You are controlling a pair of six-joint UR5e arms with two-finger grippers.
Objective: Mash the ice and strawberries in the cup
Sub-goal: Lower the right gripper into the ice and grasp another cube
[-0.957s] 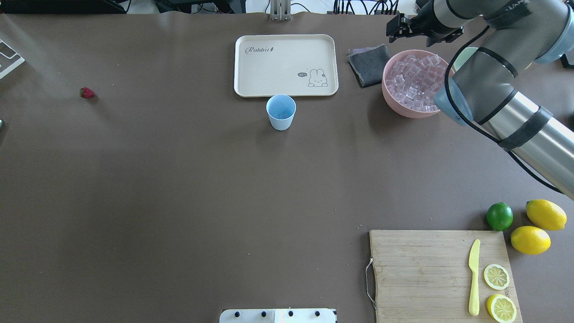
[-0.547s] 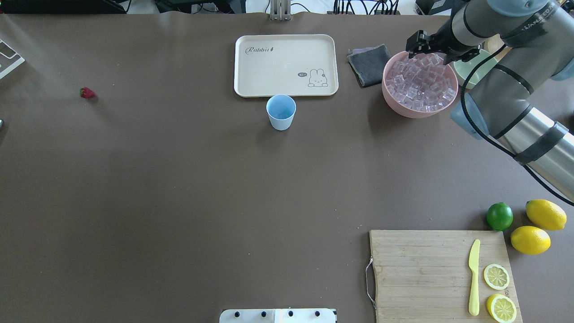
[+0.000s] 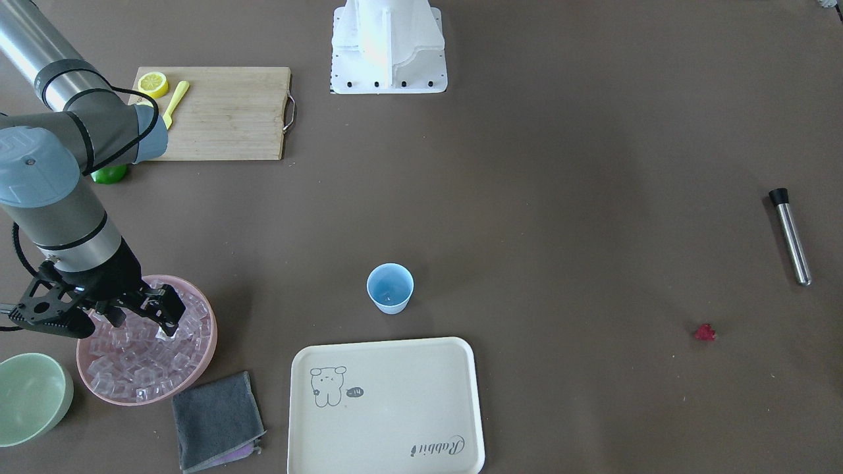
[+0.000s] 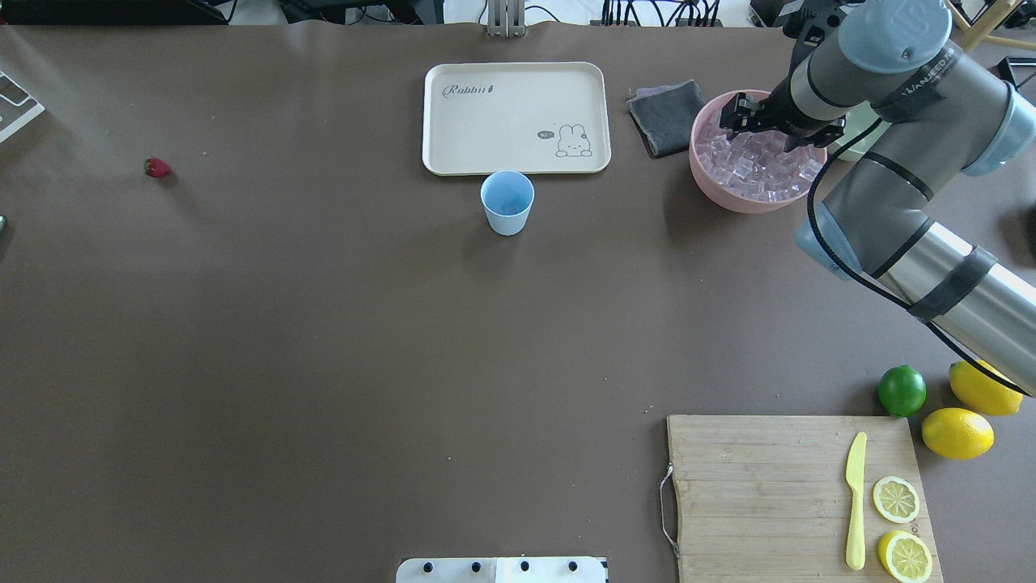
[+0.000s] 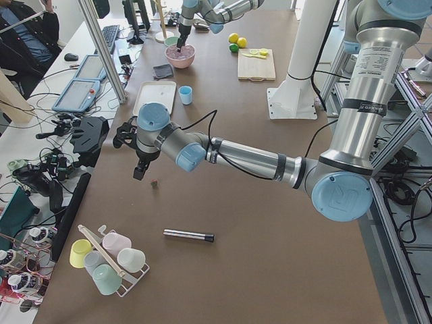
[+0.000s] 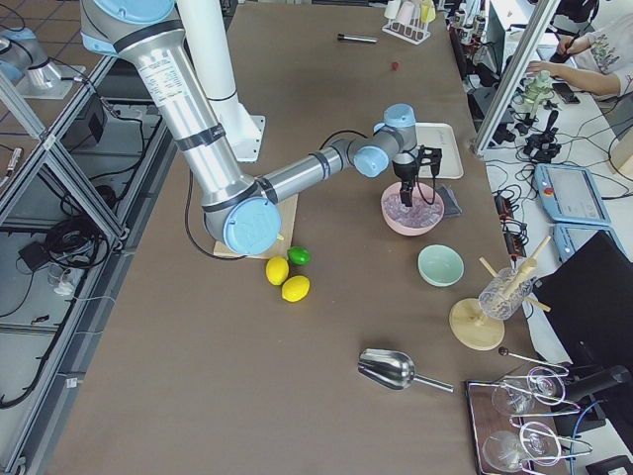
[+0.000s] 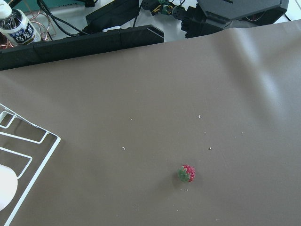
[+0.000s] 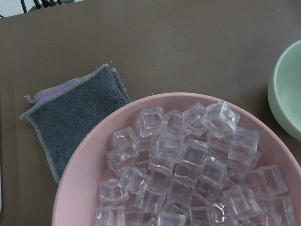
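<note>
The light-blue cup (image 4: pixel 507 201) stands upright just in front of the tray, also seen in the front view (image 3: pixel 390 288). Clear ice cubes (image 4: pixel 757 162) fill a pink bowl (image 4: pixel 702 180). My right gripper (image 4: pixel 765 128) hangs open over the ice (image 3: pixel 141 355), fingers spread across the bowl's robot-side half. The right wrist view looks down at a slant on the ice (image 8: pixel 188 169). The strawberry (image 4: pixel 157 168) lies alone far to the left (image 7: pixel 187 173). My left gripper (image 5: pixel 138 170) hovers near the strawberry (image 5: pixel 154 183); it is open.
A cream tray (image 4: pixel 453 154) lies behind the cup, a grey cloth (image 4: pixel 668 117) next to the pink bowl, a pale-green bowl (image 3: pixel 29 395) beyond it. A cutting board (image 4: pixel 761 486) holds a yellow knife and lemon slices, with a lime (image 4: pixel 902 390) and lemons beside. A metal rod (image 3: pixel 790 236) lies far left.
My right gripper has swung from beyond the pink bowl's far rim back and down over the ice. Cup and strawberry have not moved.
</note>
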